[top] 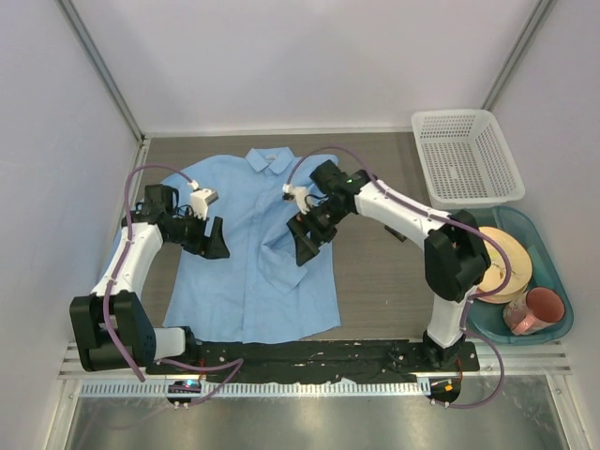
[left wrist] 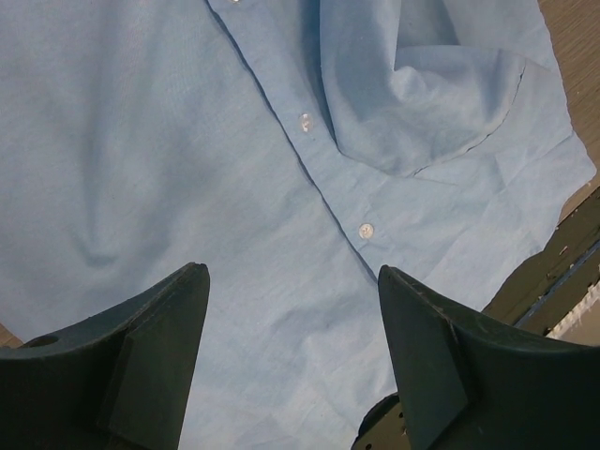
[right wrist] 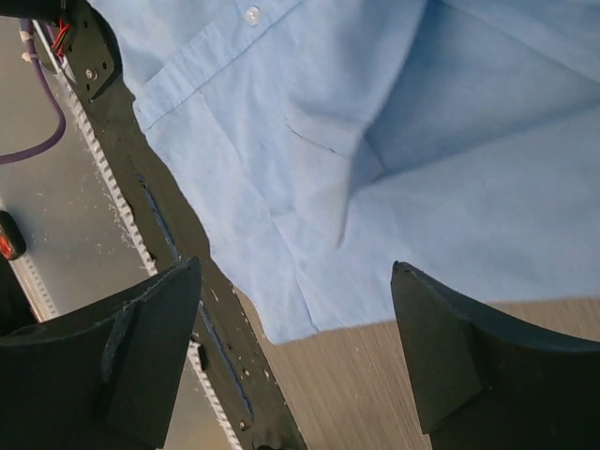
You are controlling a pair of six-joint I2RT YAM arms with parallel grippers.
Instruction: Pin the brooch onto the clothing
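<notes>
The clothing, a light blue button-up shirt [top: 248, 267], lies flat on the table with its collar [top: 267, 159] at the far side. My left gripper [top: 212, 240] is open and empty over the shirt's left half; in the left wrist view it [left wrist: 291, 272] hovers over the button placket [left wrist: 366, 229]. My right gripper [top: 304, 244] is open and empty over the shirt's right half, by a raised fold [top: 281, 246]. In the right wrist view it [right wrist: 295, 272] sits near the shirt's side edge. The brooch is not in view.
A white mesh basket [top: 464, 155] stands at the back right. A teal tray [top: 539, 242] on the right holds a tan plate [top: 511, 262] and a pink mug [top: 536, 309]. A black mounting strip [top: 328, 354] runs along the near edge.
</notes>
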